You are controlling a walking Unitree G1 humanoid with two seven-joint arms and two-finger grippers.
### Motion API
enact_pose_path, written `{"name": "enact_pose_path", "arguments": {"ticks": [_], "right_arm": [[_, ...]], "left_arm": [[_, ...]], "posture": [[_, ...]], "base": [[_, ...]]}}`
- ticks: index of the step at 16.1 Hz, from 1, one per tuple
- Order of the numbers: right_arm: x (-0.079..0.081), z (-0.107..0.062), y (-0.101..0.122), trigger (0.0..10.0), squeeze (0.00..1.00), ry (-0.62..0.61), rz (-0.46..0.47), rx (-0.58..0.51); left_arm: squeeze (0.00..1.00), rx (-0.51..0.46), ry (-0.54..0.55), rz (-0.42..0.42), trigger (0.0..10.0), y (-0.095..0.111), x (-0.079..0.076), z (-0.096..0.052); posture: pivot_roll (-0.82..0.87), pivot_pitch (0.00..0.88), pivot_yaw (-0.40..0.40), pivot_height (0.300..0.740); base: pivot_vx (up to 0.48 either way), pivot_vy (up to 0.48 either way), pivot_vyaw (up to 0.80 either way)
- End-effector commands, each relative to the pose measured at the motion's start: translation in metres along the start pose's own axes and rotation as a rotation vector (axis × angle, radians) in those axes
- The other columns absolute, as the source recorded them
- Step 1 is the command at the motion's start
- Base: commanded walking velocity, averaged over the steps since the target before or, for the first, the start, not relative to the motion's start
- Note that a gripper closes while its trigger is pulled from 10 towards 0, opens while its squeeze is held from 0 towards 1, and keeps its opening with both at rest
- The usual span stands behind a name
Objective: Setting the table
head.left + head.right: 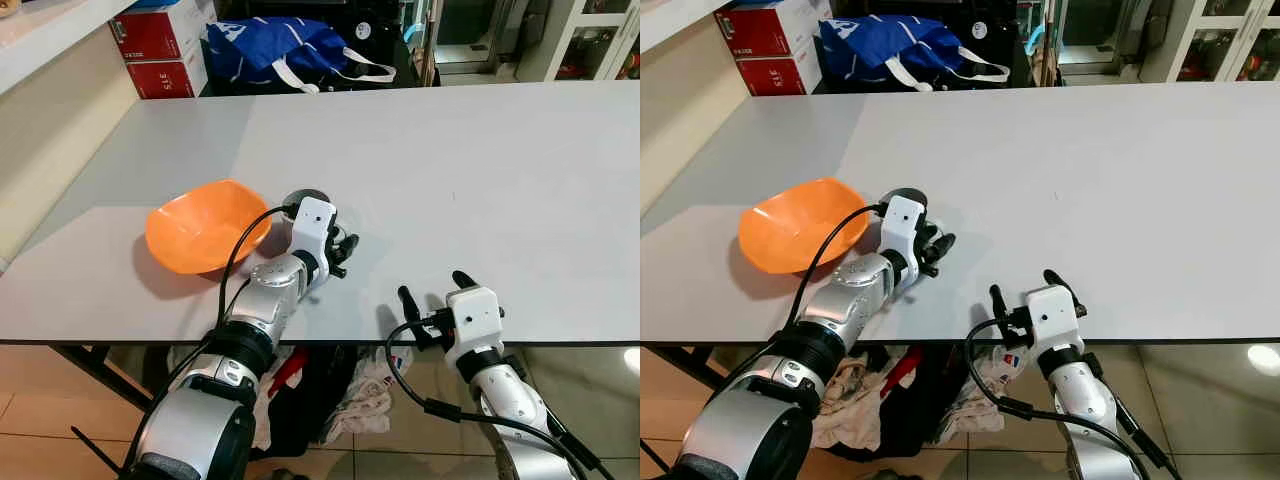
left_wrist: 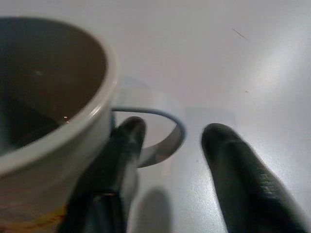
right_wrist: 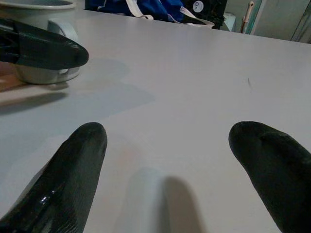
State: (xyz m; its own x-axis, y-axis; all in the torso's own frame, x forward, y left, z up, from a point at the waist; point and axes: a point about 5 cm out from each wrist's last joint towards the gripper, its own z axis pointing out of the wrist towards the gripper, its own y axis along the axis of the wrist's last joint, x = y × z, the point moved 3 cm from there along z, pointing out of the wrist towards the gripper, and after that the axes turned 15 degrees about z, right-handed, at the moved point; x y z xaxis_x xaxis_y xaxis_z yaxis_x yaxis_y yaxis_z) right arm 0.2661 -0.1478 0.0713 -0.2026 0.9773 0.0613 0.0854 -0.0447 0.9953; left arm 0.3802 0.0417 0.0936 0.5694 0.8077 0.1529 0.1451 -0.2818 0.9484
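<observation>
Left gripper (image 2: pixel 170 155): I see its fingers parted astride the mug's handle, gripping nothing.
Mug (image 2: pixel 53 92): pale, dark inside, on the white table (image 1: pixel 480 170) just beside the orange bowl (image 1: pixel 205 225); mostly hidden behind my wrist from the head.
Right gripper (image 3: pixel 165 165): spread wide, empty, near-edge, well apart from the mug.

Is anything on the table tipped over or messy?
The orange bowl sits upright, flat on the table. The mug stands upright on the table, with the open left gripper at its handle. Nothing has spilled.
</observation>
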Motion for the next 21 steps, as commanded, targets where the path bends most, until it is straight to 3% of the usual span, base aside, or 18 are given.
{"name": "enact_pose_path", "arguments": {"ticks": [1, 21], "right_arm": [[0.0029, 0.0011, 0.0024, 10.0, 0.00, 0.012, -0.002, -0.002], [0.0021, 0.0022, -0.0001, 10.0, 0.00, 0.018, -0.010, 0.008]], "left_arm": [[1.00, 0.005, 0.012, 0.003, 10.0, 0.0002, 0.0037, -0.0016], [1.00, -0.006, 0.013, -0.001, 10.0, 0.0092, 0.0042, -0.0009]], "posture": [[-0.17, 0.000, 0.107, 0.736], [-0.16, 0.000, 0.103, 0.736]], "base": [[0.000, 0.000, 0.00], [0.000, 0.000, 0.00]]}}
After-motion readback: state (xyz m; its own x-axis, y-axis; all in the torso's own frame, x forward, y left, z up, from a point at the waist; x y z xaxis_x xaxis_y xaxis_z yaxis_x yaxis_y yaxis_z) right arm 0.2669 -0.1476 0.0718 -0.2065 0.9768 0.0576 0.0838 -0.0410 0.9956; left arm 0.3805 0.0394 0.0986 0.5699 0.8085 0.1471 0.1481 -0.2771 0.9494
